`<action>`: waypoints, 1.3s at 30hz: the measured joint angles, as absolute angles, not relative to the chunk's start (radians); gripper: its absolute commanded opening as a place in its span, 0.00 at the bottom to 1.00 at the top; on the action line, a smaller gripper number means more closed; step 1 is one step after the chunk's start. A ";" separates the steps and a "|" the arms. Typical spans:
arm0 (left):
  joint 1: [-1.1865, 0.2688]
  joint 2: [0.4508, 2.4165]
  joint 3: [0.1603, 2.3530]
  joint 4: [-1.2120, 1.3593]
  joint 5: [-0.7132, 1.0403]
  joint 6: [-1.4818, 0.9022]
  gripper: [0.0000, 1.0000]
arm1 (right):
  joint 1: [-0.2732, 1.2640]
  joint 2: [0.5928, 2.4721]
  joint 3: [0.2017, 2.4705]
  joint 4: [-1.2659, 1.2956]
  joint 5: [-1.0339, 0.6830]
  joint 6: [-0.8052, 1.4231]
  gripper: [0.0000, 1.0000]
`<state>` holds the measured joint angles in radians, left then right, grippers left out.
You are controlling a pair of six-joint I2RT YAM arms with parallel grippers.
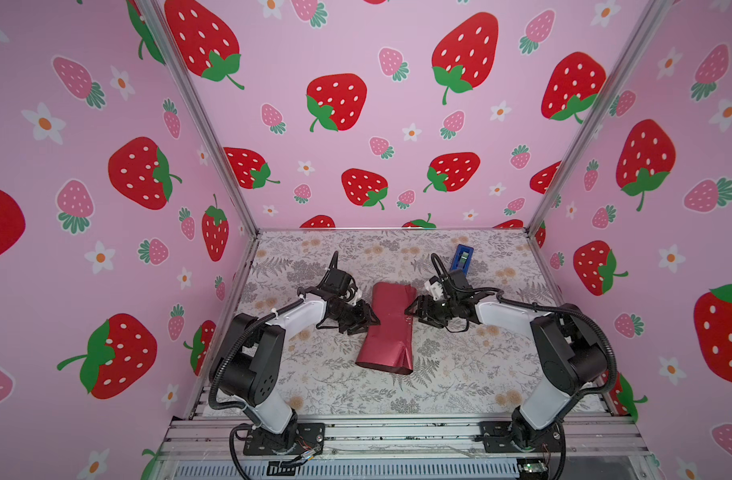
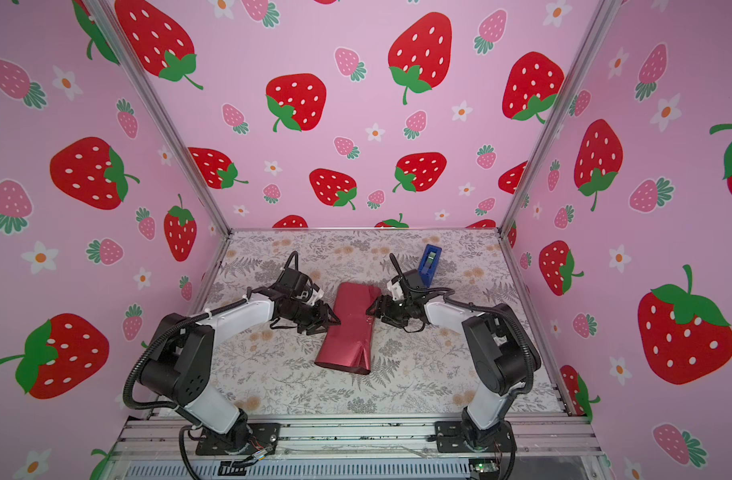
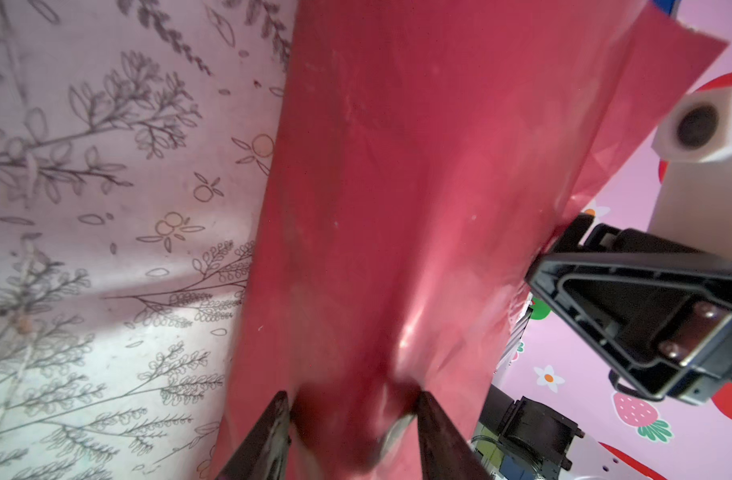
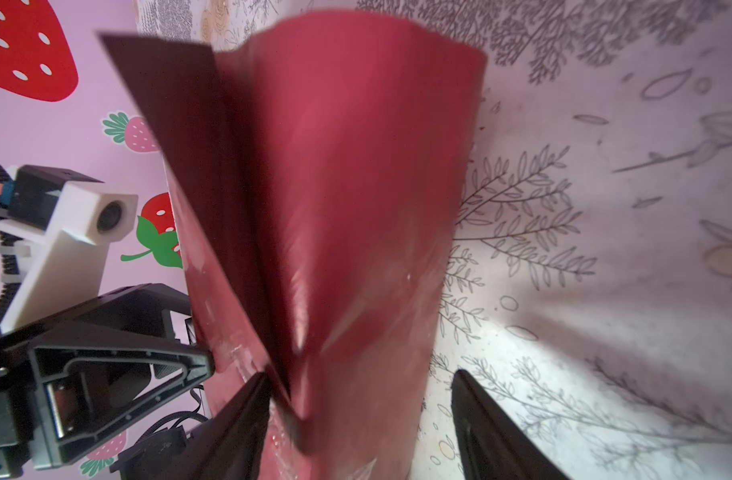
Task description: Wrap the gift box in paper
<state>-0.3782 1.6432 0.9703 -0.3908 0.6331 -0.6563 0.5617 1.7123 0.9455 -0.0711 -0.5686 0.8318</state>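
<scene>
Paper (image 1: 387, 343), left end effector (image 1: 372, 321) clamping its side, right end effector (image 1: 409, 311) spread opposite

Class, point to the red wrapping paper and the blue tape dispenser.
paper (image 1: 387, 332): in a top view, the middle of its upper face.
tape dispenser (image 1: 462, 257): in a top view, the centre of its top.

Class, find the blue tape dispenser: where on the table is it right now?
In both top views the tape dispenser sits at the back right of the table, just behind the right gripper, apart from the paper.
</scene>
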 measured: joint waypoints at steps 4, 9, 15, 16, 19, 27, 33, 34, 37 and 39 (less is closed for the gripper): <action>-0.379 1.623 0.957 -0.393 0.626 -0.672 0.51 | 0.557 1.712 0.953 -0.085 -0.585 0.809 0.70; -0.380 1.612 0.957 -0.396 0.609 -0.678 0.50 | 0.561 1.712 0.962 -0.091 -0.617 0.794 0.70; -0.380 1.612 0.957 -0.400 0.602 -0.678 0.50 | 0.570 1.738 0.980 -0.094 -0.628 0.784 0.69; -0.380 1.612 0.957 -0.400 0.602 -0.678 0.50 | 0.570 1.746 0.983 -0.094 -0.627 0.784 0.69; -0.380 1.612 0.957 -0.401 0.602 -0.678 0.51 | 0.572 1.769 0.993 -0.095 -0.630 0.783 0.69; -0.380 1.612 0.957 -0.401 0.602 -0.678 0.51 | 0.580 1.795 1.024 -0.092 -0.638 0.783 0.74; -0.380 1.612 0.957 -0.401 0.602 -0.678 0.51 | 0.598 1.821 1.045 -0.093 -0.635 0.777 0.81; -0.380 1.612 0.957 -0.401 0.601 -0.678 0.51 | 0.598 1.821 1.045 -0.093 -0.634 0.779 0.80; -0.380 1.612 0.957 -0.401 0.601 -0.678 0.50 | 0.598 1.821 1.051 -0.094 -0.628 0.782 0.78; -0.380 1.612 0.957 -0.401 0.601 -0.678 0.50 | 0.598 1.821 1.055 -0.095 -0.621 0.784 0.77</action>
